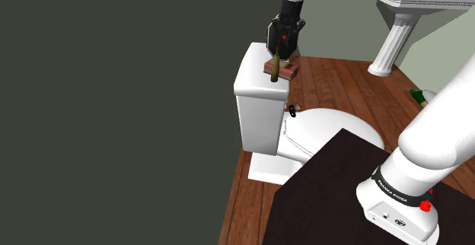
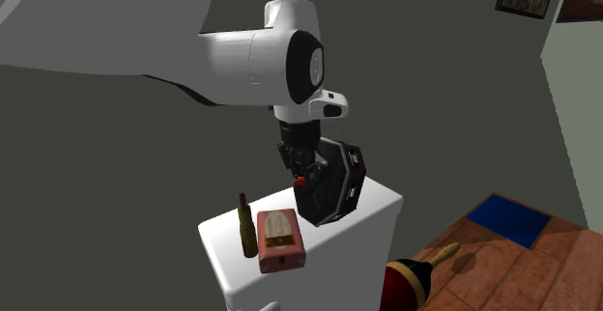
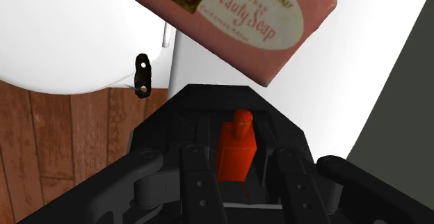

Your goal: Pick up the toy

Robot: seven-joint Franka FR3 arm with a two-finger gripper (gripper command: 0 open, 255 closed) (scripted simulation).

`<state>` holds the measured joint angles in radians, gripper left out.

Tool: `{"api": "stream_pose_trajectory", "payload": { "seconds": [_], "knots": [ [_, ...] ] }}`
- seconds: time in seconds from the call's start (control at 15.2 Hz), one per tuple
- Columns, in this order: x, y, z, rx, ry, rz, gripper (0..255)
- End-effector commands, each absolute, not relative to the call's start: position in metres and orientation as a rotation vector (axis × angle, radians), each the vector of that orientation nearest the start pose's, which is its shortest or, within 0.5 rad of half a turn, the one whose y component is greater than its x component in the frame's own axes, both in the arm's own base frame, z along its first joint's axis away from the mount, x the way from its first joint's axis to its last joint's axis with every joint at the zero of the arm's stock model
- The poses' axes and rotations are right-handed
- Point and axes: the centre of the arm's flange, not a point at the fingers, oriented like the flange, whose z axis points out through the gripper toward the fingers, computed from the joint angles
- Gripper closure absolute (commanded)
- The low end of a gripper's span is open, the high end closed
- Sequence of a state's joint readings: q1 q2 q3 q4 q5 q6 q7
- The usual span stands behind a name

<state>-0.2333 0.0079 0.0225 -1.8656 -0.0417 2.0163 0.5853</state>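
Toy (image 2: 336,188): black box with a red part, above the toilet tank (image 2: 377,212).
Claw (image 3: 240,156): at that red part; you cannot tell if it is clenched.
Left: you must lift it.

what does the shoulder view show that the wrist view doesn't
Shoulder view, not wrist: a brown bottle upright on the toilet tank, a white pedestal basin, the dark stand and the white arm.
Wrist view, not shoulder: the words "Beauty Soap" readable on the pink soap box.
Both: the soap box, the toilet tank, the wood floor and the black toy with its red part.
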Motion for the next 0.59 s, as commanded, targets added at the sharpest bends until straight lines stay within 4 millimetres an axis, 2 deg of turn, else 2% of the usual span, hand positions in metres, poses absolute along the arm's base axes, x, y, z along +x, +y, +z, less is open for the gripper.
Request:
{"api": "stream_pose_trajectory", "payload": {
  "seconds": [0.0, 0.4, 0.53],
  "knots": [
    [0.565, -0.122, 0.532, -2.907, 1.196, -0.237, 255],
    [0.565, -0.122, 0.564, -2.907, 1.196, -0.237, 255],
    [0.565, -0.122, 0.564, -2.907, 1.196, -0.237, 255]
  ]
}}
